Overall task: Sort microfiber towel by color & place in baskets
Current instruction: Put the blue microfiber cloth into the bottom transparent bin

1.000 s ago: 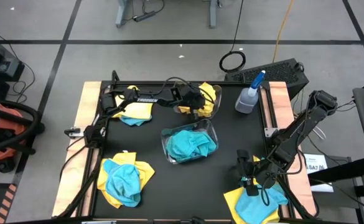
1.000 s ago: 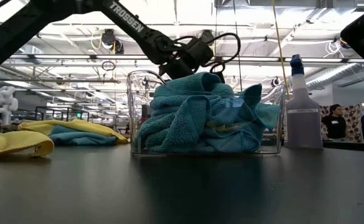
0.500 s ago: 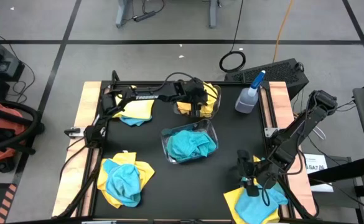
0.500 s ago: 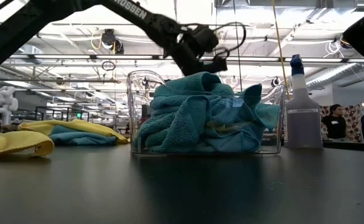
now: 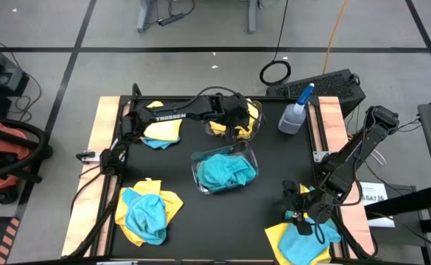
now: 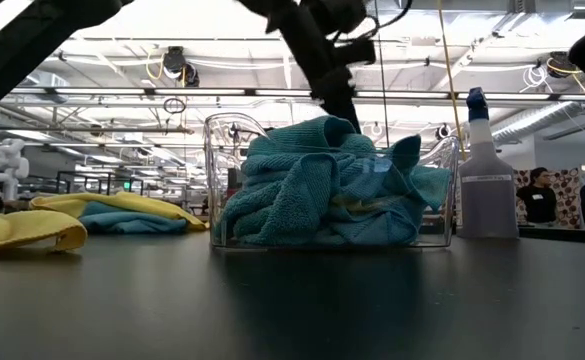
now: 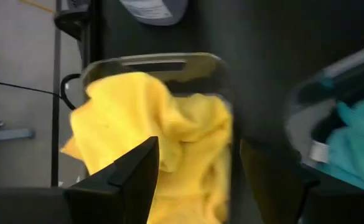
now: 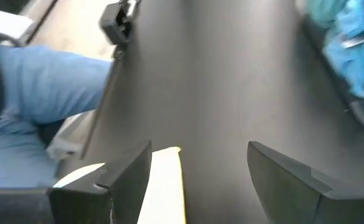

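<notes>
The far basket (image 5: 256,121) holds yellow microfiber towels (image 7: 150,130). The nearer basket (image 5: 250,153) at the table's middle is heaped with turquoise towels (image 6: 322,185). My left gripper (image 7: 197,180) hangs open above the far basket's yellow towels with nothing between its fingers; it also shows from above (image 5: 233,129) and at the top of the low view (image 6: 337,60). My right gripper (image 5: 292,208) stands open at the near right, just short of a yellow and turquoise pile (image 5: 303,239), touching nothing.
Mixed yellow and turquoise piles lie at the near left (image 5: 150,213) and the far left (image 5: 160,131). A clear spray bottle (image 5: 295,112) stands at the far right. Bare black table lies between the nearer basket and my right gripper.
My left gripper has opened and risen out of the far basket, tipping less steeply downward; the yellow towel stays in the basket.
</notes>
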You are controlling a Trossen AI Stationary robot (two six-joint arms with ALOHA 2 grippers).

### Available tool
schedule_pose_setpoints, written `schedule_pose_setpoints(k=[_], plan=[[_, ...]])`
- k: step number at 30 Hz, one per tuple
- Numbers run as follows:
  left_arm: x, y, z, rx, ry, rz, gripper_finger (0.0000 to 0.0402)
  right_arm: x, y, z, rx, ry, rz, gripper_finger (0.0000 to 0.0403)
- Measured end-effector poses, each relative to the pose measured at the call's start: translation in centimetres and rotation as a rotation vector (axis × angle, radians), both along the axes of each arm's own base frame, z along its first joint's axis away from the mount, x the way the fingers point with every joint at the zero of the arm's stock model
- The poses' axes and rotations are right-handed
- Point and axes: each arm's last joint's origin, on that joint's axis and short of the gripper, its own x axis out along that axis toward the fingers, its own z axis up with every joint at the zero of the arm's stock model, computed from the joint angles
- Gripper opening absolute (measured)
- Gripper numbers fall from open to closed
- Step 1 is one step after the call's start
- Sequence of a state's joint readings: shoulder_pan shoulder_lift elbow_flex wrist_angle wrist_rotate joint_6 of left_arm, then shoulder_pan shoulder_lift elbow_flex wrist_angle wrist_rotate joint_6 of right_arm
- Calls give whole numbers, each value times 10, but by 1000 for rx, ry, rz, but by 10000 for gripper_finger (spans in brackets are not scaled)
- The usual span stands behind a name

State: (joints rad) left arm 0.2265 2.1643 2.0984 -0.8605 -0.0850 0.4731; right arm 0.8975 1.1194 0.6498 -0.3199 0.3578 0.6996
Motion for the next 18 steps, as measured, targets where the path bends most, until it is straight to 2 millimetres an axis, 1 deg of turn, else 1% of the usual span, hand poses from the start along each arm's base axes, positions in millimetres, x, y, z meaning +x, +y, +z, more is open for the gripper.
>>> schedule_pose_setpoints(k=[3, 6, 12, 18], plan=[[0, -19, 7, -16, 19, -18, 231, -4, 4, 0, 41, 36, 38, 255], [3, -43, 9, -31, 28, -54, 231, -9, 8, 0, 95, 86, 68, 255], [7, -102, 9, -35, 36, -180, 231, -24, 17, -3, 195, 220, 98, 255], [9, -157, 12, -33, -26, -297, 231, -42, 19, -9, 217, 375, 40, 255]])
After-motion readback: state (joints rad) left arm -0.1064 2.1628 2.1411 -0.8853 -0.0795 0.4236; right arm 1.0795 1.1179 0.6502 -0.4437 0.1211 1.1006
